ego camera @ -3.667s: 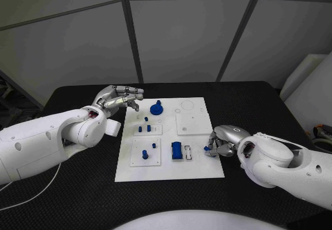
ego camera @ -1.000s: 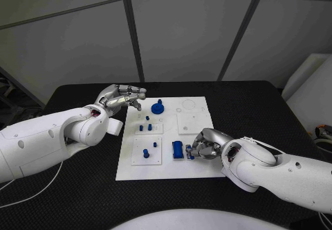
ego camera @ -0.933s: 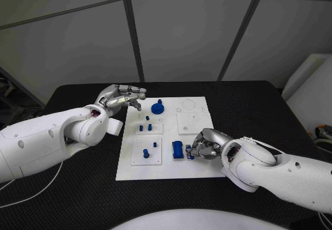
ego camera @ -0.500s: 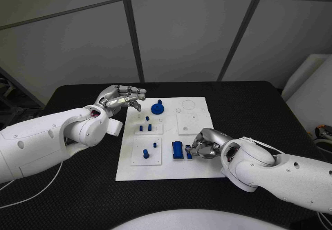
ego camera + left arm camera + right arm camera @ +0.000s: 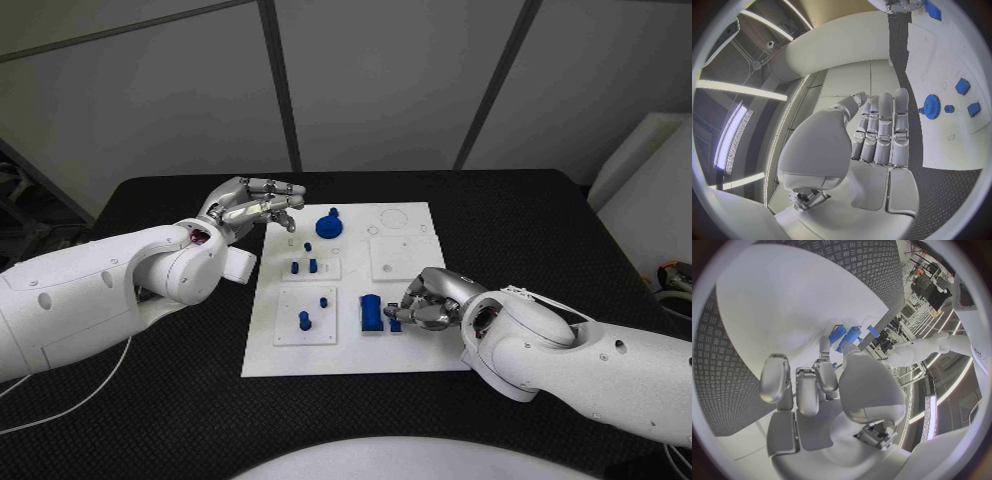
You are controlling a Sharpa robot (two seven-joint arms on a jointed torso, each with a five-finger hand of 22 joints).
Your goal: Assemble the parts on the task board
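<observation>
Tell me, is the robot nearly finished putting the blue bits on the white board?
Partly. A blue gear and some small pegs already stand on the task board. The right hand is pinching a small blue part beside the blue block. The left hand holds nothing. The plate looks unfilled.

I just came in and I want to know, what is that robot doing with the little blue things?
It is putting small blue parts together on the white task board. The right hand pinches a little blue piece right beside the big blue block near the board's middle. The left hand hovers at the far left corner with its fingers apart, holding nothing, close to the round blue gear.
</observation>
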